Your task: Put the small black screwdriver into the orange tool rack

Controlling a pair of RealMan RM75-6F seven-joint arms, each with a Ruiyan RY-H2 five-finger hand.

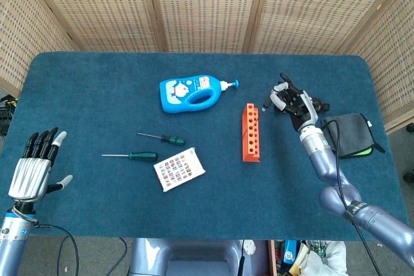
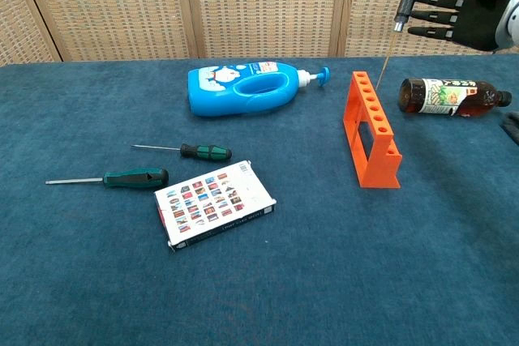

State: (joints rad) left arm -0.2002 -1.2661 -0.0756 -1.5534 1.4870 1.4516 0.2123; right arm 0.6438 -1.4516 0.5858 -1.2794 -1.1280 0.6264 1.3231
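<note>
Orange tool rack (image 2: 371,129), deep blue tabletop (image 2: 324,265), bright blue bottle (image 2: 243,88), two green-handled screwdrivers (image 2: 134,177), brown bottle (image 2: 448,96), multicoloured patterned card box (image 2: 214,202), black-and-silver right hand (image 2: 454,14)

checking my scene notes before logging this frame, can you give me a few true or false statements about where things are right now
1. The right hand holds the small black screwdriver shaft-down above the orange tool rack. True.
2. The left hand grips a green screwdriver. False: it holds nothing, fingers apart.
3. Two green-handled screwdrivers lie on the table. True.
4. The blue bottle stands upright. False: it lies on its side.
5. A brown bottle lies right of the rack. True.
</note>
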